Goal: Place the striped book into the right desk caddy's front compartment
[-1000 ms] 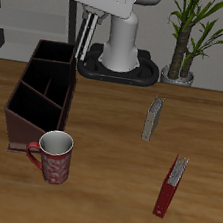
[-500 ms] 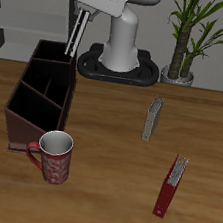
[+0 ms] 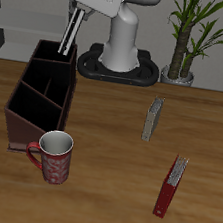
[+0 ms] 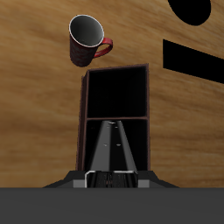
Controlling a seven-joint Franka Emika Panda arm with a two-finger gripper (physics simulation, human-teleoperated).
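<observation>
My gripper [image 3: 80, 8] is shut on the striped book [image 3: 68, 34], which hangs tilted from the fingers, its lower end just above the back end of the right desk caddy [image 3: 13, 121]. The caddy is a dark reddish-brown box with reddish-brown dividers. In the wrist view the book [image 4: 114, 147] runs straight out from the gripper [image 4: 110, 178] over the caddy's dark compartments [image 4: 145, 93], apart from them. I cannot tell which compartment its end is over.
A red patterned mug [image 3: 54, 158] stands at the caddy's front end, also in the wrist view [image 4: 88, 39]. A grey-olive book [image 3: 153, 119] stands mid-table and a red book [image 3: 170, 186] stands nearer the front edge. The robot base [image 3: 119, 64] and a potted plant [image 3: 189, 39] are at the back.
My gripper has carried the striped book sideways, from near the robot base to over the caddy's back end. Nothing else has moved.
</observation>
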